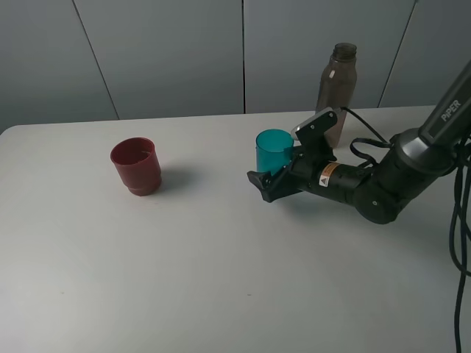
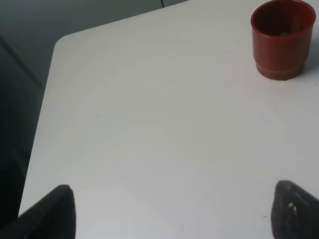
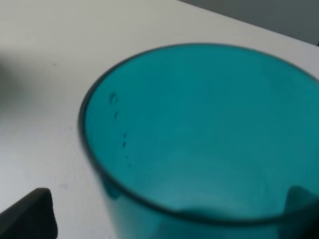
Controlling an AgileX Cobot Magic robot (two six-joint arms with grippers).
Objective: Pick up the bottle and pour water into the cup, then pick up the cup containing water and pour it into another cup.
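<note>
A: Right arm pose?

B: Stretched low over the counter (image 1: 221, 279) from the right side, forearm nearly level. The right end effector (image 1: 278, 175) is set around the teal cup (image 1: 274, 150), one finger seen on each side of it. The cup is not actually squeezed; the fingers are spread about a cup's width.

A: Wrist view?

B: Filled by the teal cup (image 3: 199, 144), rim toward the camera, small droplets seen on the inner wall. Dark fingertips (image 3: 30, 214) are seen at both sides of it.

A: Left one?

B: The left end effector (image 2: 172, 211) is spread wide, nothing held, only bare counter (image 2: 149, 124) between the tips. The red cup (image 2: 281, 37) is seen well ahead of it, upright.

A: Bottle?

B: The bottle (image 1: 337, 92) stands upright just behind the right arm, near the counter's back edge.

A: Room?

B: The red cup (image 1: 137, 166) is well apart to the left of the teal one, open counter between. Wide bare counter lies toward the front edge.
</note>
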